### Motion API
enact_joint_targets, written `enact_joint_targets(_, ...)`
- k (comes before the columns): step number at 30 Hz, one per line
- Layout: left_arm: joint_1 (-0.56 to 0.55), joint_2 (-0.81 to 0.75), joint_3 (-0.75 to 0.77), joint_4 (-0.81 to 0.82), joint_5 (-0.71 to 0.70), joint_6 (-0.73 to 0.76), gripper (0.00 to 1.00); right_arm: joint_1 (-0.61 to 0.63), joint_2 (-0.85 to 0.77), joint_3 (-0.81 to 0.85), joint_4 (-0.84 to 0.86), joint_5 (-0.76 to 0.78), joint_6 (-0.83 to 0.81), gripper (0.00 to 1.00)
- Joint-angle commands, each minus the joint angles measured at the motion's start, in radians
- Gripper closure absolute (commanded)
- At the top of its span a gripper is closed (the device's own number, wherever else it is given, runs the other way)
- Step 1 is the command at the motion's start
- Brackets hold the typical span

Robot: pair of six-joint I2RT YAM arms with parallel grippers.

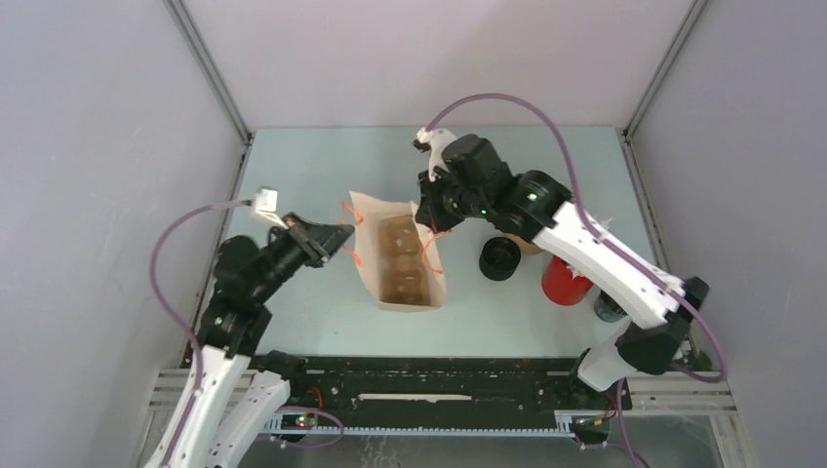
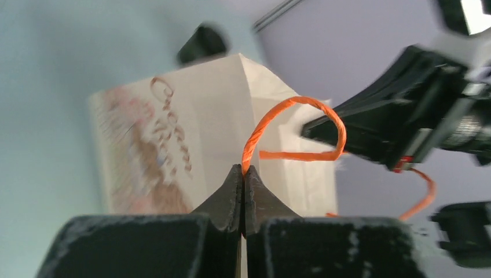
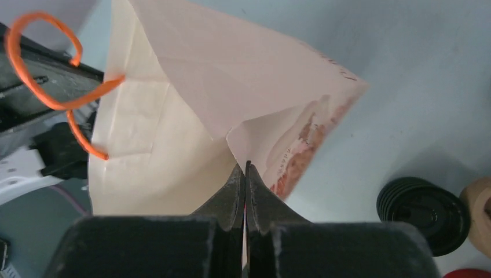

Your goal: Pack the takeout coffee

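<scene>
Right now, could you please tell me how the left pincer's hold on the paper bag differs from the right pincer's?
The left pincer pinches the orange twisted-cord handle; the right pincer pinches a fold in the wall of the cream paper bag. The left pincer is at the bag's left side, the right pincer at its right side. Both are shut on the same bag.

Top cam overhead, looks down at table [image 1: 322, 156], L/R wrist cams close on paper bag [image 2: 214, 104] from opposite sides

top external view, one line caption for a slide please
The left gripper and right gripper pinch the paper bag open, takeout coffee beside it.
</scene>
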Motion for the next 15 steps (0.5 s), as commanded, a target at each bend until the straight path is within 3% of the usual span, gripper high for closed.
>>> enact_joint_targets(1, 0.006, 0.049, 0.017, -0.071, -0.005, 0.087, 1.00, -0.008, 0.046, -0.046, 0.082, -0.081, 0.027, 0.99)
enact_joint_targets(7, 0.007, 0.047, 0.161, -0.102, -0.042, 0.220, 1.00, 0.064, -0.109, -0.237, 0.368, 0.010, -0.014, 0.99)
enact_joint_targets(15, 0.007, -0.011, 0.172, 0.028, 0.040, 0.280, 1.00, 0.098, -0.282, -0.433, 0.670, 0.095, -0.085, 1.00)
